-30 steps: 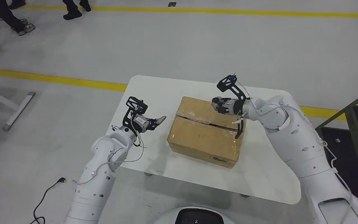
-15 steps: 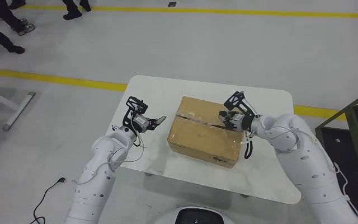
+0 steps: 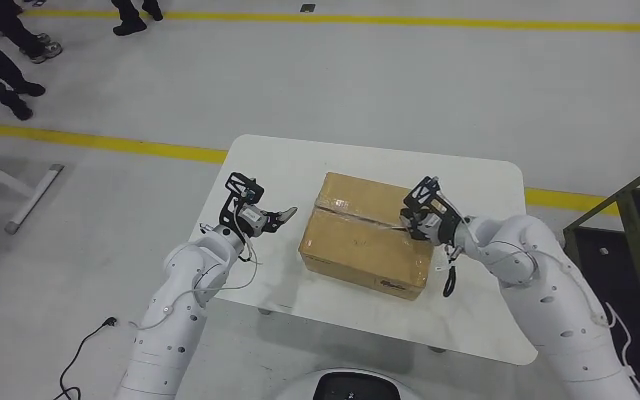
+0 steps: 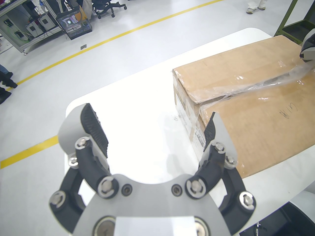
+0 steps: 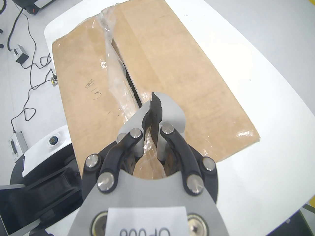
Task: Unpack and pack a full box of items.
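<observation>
**Right gripper pinches the tape on a closed box**

The cardboard box (image 3: 368,235) sits near the middle of the white counter (image 3: 270,170), its two top flaps down. A strip of clear tape (image 5: 108,57) runs along the seam (image 5: 128,77) between the flaps. The tape is wrinkled and lifted off the cardboard in places, and a narrow dark slit shows under it where the flaps part slightly.

The right gripper (image 5: 152,109) is over the end of the seam on the robot's right side of the box. Its jaws are closed together on a crumpled length of the tape.

The left gripper (image 4: 151,116) hangs above bare counter just beside the box's left end, not touching it. Its jaws are spread wide with nothing between them.

A short mark (image 5: 93,89) is handwritten in dark pen on the flap nearer the robot, but its characters cannot be made out with certainty. A white printed label (image 4: 187,121) is stuck on the box's left end face, and its print is too small to read.
</observation>
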Robot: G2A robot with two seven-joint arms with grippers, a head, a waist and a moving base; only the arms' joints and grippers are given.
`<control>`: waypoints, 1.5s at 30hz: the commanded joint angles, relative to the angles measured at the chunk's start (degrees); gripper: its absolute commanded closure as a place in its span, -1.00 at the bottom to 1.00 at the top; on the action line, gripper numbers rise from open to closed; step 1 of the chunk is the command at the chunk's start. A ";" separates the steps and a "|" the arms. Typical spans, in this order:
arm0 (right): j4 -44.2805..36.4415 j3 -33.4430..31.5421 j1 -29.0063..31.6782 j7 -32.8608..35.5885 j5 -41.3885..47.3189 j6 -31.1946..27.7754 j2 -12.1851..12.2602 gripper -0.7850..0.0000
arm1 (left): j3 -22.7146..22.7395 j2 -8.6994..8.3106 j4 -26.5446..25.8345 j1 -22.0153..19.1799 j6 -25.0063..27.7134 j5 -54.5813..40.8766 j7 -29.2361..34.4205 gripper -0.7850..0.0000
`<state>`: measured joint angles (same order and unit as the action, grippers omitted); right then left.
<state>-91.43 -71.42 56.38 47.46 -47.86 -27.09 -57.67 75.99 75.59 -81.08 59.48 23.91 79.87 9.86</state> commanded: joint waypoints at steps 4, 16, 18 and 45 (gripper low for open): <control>0.18 0.29 0.50 -0.58 -1.46 0.18 0.09 1.00 | 0.00 0.00 0.00 0.00 0.00 0.00 0.00 -1.00; -1.46 -0.85 2.37 -5.20 -4.49 2.04 0.33 1.00 | 0.00 0.00 0.00 0.00 0.00 0.00 0.00 -1.00; -1.07 -0.61 2.59 -4.83 -4.64 1.86 0.34 1.00 | 0.00 0.00 0.00 0.00 0.00 0.00 0.00 -1.00; -1.27 -2.51 3.50 -3.59 -5.44 1.93 0.89 0.08 | 0.00 0.00 0.00 0.00 0.00 0.00 0.00 -1.00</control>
<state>-92.61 -73.61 59.77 43.82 -53.39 -25.35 -56.83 75.99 75.59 -81.08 59.48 23.91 79.87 9.86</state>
